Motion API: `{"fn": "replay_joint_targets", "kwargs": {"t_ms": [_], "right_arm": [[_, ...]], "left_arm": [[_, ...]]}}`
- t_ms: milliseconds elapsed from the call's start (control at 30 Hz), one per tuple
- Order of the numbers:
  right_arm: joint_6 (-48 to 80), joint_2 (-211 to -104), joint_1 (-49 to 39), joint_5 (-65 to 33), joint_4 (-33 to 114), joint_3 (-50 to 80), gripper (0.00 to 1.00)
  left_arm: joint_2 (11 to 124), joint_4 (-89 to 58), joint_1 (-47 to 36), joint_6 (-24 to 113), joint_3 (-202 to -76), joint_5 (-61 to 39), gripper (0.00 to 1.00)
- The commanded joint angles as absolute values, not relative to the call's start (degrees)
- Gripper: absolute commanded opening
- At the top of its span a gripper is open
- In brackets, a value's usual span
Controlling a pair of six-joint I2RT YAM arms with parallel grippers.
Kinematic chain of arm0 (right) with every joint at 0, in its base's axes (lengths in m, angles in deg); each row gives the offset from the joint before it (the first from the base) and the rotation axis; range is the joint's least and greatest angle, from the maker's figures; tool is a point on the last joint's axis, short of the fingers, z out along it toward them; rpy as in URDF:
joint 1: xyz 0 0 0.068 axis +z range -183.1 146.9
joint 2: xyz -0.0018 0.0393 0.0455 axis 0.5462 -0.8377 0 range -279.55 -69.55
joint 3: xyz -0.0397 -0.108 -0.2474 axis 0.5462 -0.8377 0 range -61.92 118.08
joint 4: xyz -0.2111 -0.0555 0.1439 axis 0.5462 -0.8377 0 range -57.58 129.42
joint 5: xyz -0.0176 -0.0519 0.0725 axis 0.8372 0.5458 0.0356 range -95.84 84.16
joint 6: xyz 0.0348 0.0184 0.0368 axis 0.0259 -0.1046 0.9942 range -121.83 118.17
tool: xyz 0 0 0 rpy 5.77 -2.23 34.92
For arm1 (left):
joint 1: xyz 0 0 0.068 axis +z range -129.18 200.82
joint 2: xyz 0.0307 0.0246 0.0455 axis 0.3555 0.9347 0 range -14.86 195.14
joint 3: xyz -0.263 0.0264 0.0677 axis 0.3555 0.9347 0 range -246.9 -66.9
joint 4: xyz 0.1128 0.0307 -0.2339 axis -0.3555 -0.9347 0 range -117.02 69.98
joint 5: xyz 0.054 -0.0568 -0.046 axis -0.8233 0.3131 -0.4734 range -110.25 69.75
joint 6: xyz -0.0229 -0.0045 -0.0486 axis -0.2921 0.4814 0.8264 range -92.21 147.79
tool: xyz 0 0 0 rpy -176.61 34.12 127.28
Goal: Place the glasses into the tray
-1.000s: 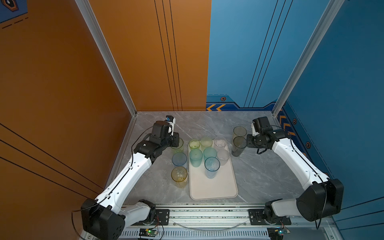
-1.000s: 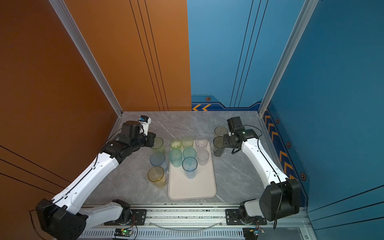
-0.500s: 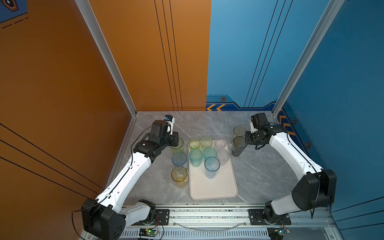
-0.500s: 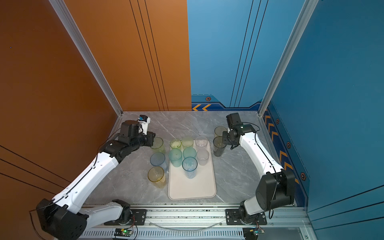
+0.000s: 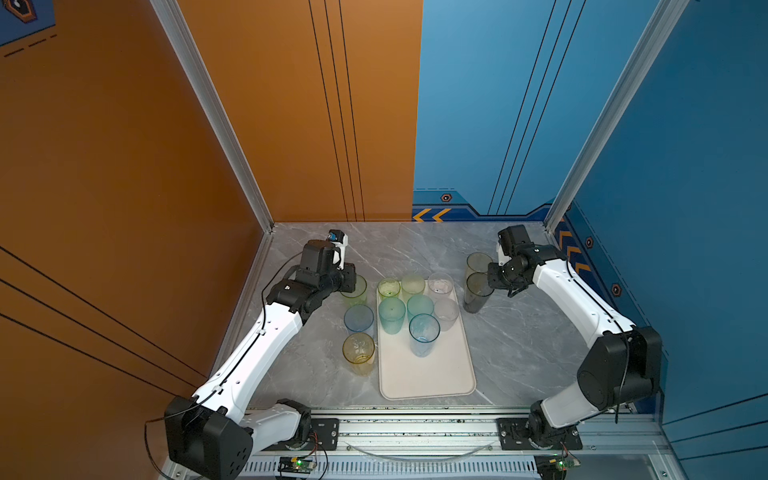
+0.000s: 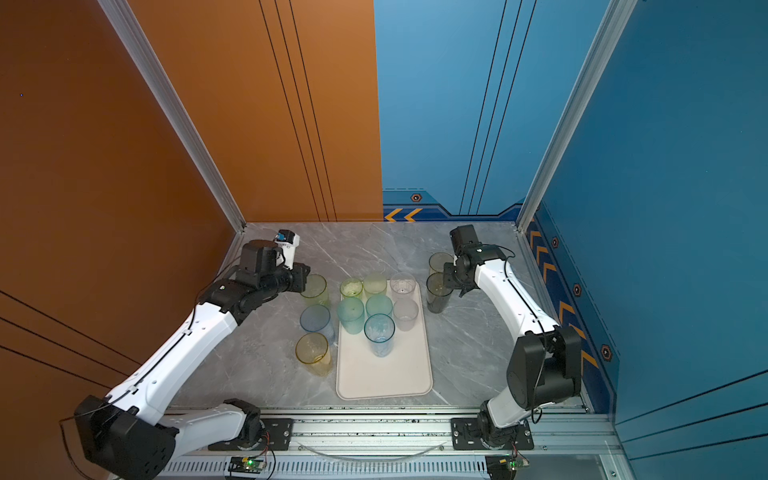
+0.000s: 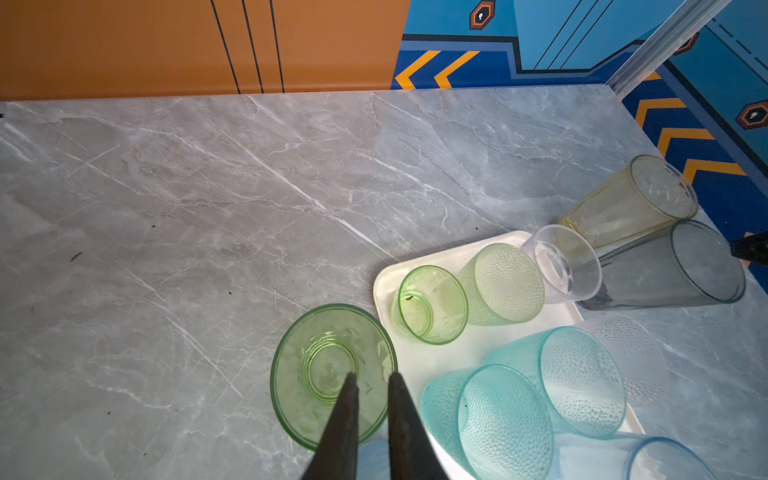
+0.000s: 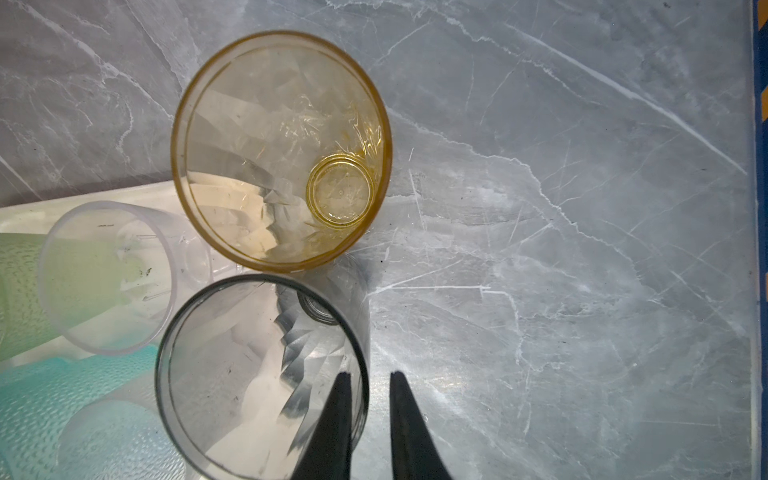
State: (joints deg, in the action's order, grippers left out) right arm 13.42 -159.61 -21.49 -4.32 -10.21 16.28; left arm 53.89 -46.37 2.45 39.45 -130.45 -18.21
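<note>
Green glass (image 7: 309, 374) upright, mouth up, L gripper (image 7: 372, 380) above rim; R gripper (image 8: 371, 376) straddles upright grey glass (image 8: 249, 374), grip unclear.

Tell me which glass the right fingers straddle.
The smoky grey glass, just right of the tray: the right fingers sit one inside its rim, one outside. The amber glass behind it is untouched.

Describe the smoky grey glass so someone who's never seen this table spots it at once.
Find the cream tray on the marble table. Off its right edge stand two tall glasses; the grey glass stands in front, dark and smoky; the amber glass behind is yellowish.
</note>
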Motion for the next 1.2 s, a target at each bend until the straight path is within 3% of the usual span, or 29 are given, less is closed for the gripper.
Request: {"fn": "replay_joint_targets", "kwargs": {"t_ms": [0,733,1167], "right_arm": [[12.7,-160.6,-21.8,-4.9,-12.2,18.1,0.16],[11.9,-164.9,-21.5,-4.2,-13.8,20.4,0.13],[11.1,-164.5,-20.1,-1.7,-15.8,21.0,0.04]], "left_arm": [[54.3,-45.7,3.1,39.4,-129.7,-17.1,0.16],[54.3,-45.0,4.2,39.4,-128.7,-16.0,0.16],[54.0,-44.9,4.8,39.4,-127.9,-15.5,0.16]]}}
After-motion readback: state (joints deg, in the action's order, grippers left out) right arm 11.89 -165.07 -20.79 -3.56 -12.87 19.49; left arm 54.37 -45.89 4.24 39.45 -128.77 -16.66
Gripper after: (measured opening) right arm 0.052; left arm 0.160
